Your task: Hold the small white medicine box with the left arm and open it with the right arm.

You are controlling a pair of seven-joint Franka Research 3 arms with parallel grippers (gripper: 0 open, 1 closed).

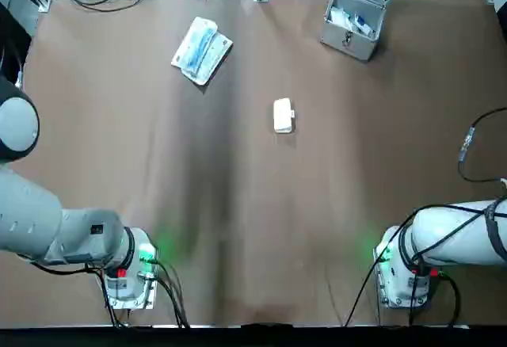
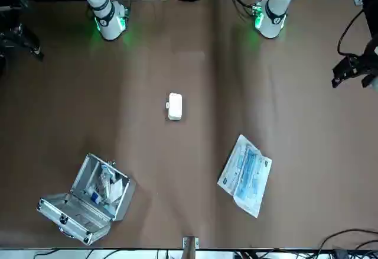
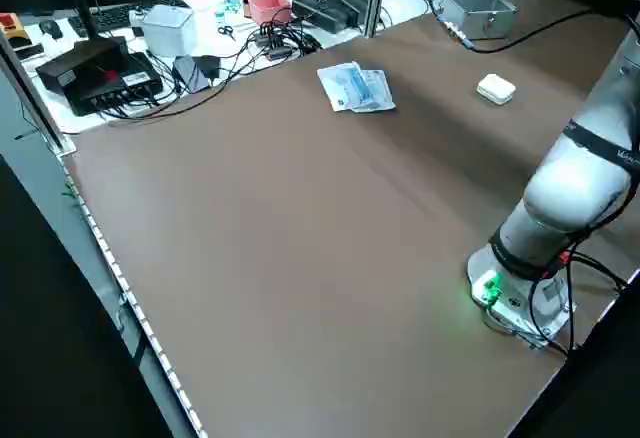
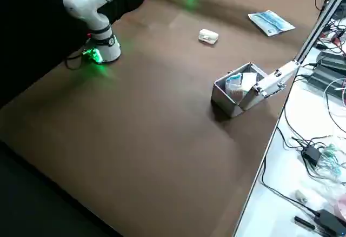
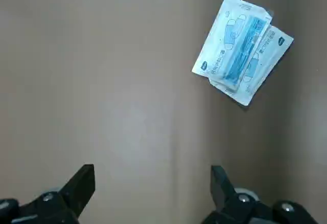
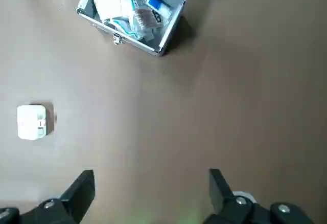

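Top view: both arms sit folded back at the near edge. Only bases and links show, with the grippers cut off. The small white medicine box (image 1: pixel 283 116) lies alone mid-table, well apart from both arms. Front view: the bases, and both grippers at the side edges. Left wrist view: the left gripper (image 5: pixel 152 185) hangs well above the table, fingers spread wide and empty, with a mask packet (image 5: pixel 241 48) beyond. Right wrist view: the right gripper (image 6: pixel 150 188) is likewise spread and empty, looking down on the box and an open metal case (image 6: pixel 138 41).
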